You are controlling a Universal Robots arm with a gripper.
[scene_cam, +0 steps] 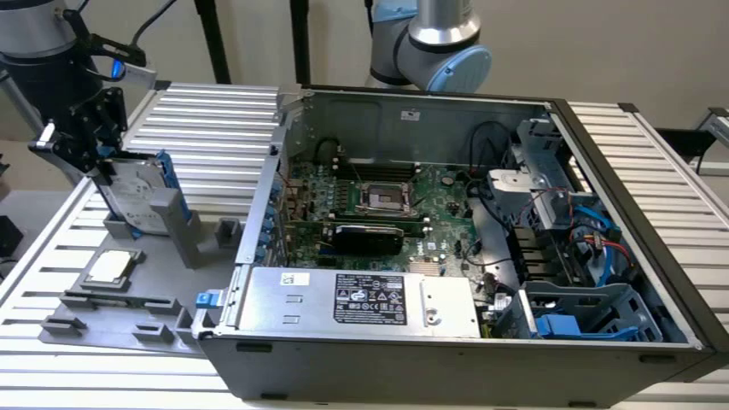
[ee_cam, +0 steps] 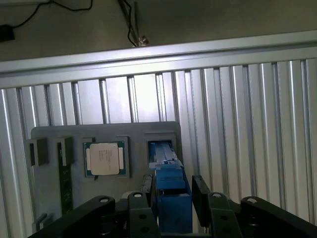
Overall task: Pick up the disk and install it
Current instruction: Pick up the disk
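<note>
**Exterior view:** one gripper (scene_cam: 112, 164) sits at the top of one disk (scene_cam: 137, 192), which stands upright in a grey fixture (scene_cam: 114, 318) beside one open computer case (scene_cam: 456, 111). The disk is neither lifted nor installed.

**Wrist view:** the fingers (ee_cam: 200, 189) stand apart, straddling the disk's blue carrier; whether they grip it cannot be told. One CPU chip (ee_cam: 105, 158) lies just beside the disk.
</note>
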